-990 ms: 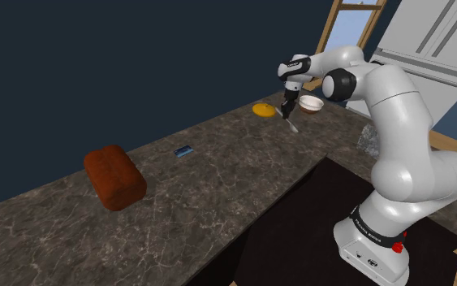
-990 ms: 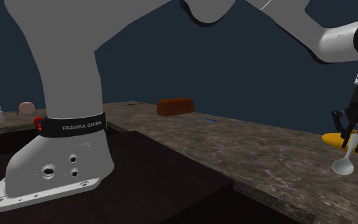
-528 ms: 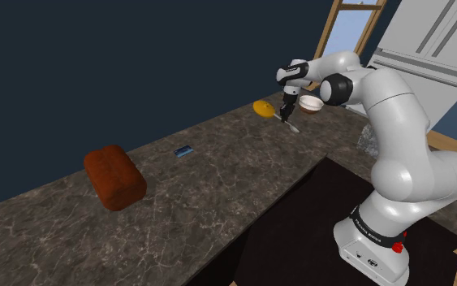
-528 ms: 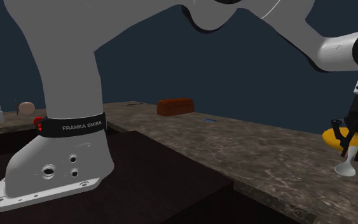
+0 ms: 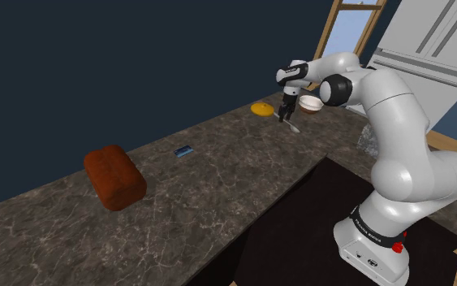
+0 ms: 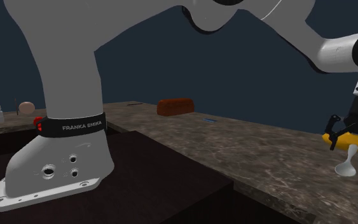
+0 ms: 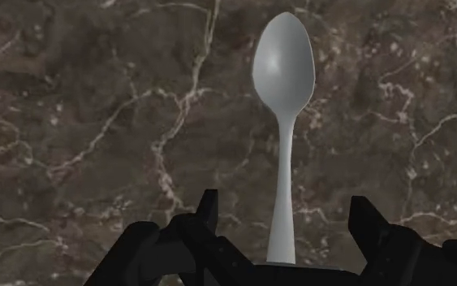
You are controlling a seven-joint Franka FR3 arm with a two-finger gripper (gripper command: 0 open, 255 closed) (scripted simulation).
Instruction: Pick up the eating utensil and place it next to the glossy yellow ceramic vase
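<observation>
A dark brown tabletop (image 5: 218,187) veined in white like marble is shown. On it a reddish-brown loaf (image 5: 114,177) is laid towards the shoulder view's left, with a small blue object (image 5: 183,150) further along. A yellow vase (image 5: 261,108) and a white bowl (image 5: 311,103) are set near each other at the far end.

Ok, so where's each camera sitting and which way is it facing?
Shoulder view: beside and behind the stand, looking down the counter; whole arm and gripper show.
Second exterior view: low by the arm's base, facing across the counter; base looms, gripper at right edge.
Wrist view: riding on the gripper, facing down at the counter; open fingers flank the spoon.
Shared: both exterior views catch loaf, vase, spoon and gripper.
</observation>
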